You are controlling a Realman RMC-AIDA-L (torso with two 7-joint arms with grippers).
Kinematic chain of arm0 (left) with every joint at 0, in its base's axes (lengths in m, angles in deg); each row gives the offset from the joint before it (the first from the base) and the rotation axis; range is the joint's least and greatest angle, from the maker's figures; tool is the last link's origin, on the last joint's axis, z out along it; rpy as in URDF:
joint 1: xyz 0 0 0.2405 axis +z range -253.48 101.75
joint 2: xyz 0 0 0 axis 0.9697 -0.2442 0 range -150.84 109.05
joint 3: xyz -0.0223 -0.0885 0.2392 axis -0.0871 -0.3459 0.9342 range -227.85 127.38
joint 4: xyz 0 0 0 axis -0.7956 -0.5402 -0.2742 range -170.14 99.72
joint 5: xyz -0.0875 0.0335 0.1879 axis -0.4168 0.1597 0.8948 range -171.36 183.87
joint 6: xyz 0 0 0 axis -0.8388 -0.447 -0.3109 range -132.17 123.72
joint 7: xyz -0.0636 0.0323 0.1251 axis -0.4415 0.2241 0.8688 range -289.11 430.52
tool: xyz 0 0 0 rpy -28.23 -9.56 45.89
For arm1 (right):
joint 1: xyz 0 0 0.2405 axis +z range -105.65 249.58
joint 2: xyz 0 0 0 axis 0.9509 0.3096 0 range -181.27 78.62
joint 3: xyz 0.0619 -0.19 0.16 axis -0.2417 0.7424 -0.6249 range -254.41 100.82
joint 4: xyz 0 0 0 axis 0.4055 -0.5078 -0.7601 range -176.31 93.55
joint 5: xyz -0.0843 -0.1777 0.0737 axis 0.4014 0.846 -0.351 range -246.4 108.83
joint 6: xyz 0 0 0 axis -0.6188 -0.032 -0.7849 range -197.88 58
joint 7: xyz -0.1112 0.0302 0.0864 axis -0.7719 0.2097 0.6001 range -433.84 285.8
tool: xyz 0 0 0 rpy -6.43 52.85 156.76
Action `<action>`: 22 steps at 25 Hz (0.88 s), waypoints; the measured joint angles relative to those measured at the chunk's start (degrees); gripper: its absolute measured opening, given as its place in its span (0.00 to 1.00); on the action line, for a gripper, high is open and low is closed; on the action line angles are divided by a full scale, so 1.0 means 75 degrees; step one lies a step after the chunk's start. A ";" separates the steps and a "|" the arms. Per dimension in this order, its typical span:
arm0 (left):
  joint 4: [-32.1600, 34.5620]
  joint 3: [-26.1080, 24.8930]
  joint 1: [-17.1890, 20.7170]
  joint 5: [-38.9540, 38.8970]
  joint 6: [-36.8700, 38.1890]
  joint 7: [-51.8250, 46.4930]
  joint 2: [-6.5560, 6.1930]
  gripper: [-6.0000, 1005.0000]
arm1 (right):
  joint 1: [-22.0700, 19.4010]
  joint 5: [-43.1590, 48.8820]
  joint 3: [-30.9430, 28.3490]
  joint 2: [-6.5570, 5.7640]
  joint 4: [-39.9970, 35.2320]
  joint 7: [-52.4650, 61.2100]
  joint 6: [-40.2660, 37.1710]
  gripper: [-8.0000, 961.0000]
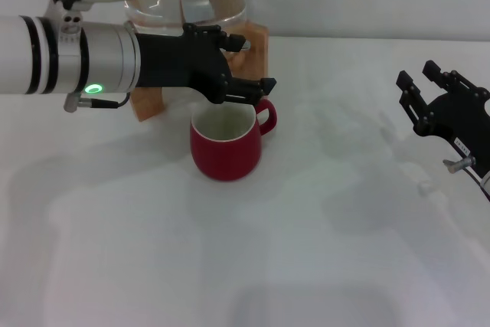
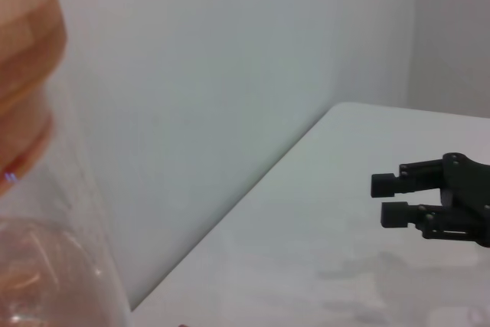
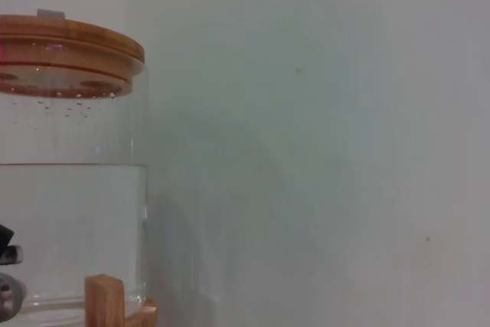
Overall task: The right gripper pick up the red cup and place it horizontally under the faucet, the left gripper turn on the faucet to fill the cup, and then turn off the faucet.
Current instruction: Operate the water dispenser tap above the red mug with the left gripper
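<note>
Risk: left gripper [image 1: 246, 67], jaws widely parted at hidden faucet above upright red cup [image 1: 225, 142], nudging cup or overfilling; right gripper [image 1: 429, 90] parked right, jaws apart.

Left gripper [image 1: 249, 67] black, arm silver-white, green light; right gripper [image 1: 419, 86] black.
</note>
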 joint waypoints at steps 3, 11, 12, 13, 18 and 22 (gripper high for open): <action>-0.0001 0.0000 -0.0002 0.0002 0.0042 0.0017 0.0000 0.88 | 0.0000 0.0000 0.0000 0.0000 0.0000 0.0000 0.0000 0.45; -0.0191 -0.0001 -0.0118 0.0008 0.0072 0.0074 0.0002 0.88 | 0.0016 0.0000 0.0000 0.0000 0.0000 0.0000 0.0001 0.45; -0.0197 0.0004 -0.0119 0.0008 0.0091 0.0091 0.0006 0.88 | 0.0019 0.0000 0.0000 0.0000 -0.0001 0.0000 0.0001 0.45; -0.0200 0.0011 -0.0120 0.0007 0.0107 0.0100 0.0008 0.88 | 0.0019 0.0000 0.0000 0.0000 -0.0001 0.0000 0.0001 0.45; -0.0207 0.0079 -0.0153 0.0007 0.0145 0.0105 0.0011 0.88 | 0.0022 0.0000 0.0000 0.0000 0.0000 0.0000 0.0002 0.45; -0.0210 0.0090 -0.0173 -0.0004 0.0146 0.0105 0.0012 0.88 | 0.0022 0.0000 0.0000 0.0000 -0.0001 0.0000 0.0002 0.45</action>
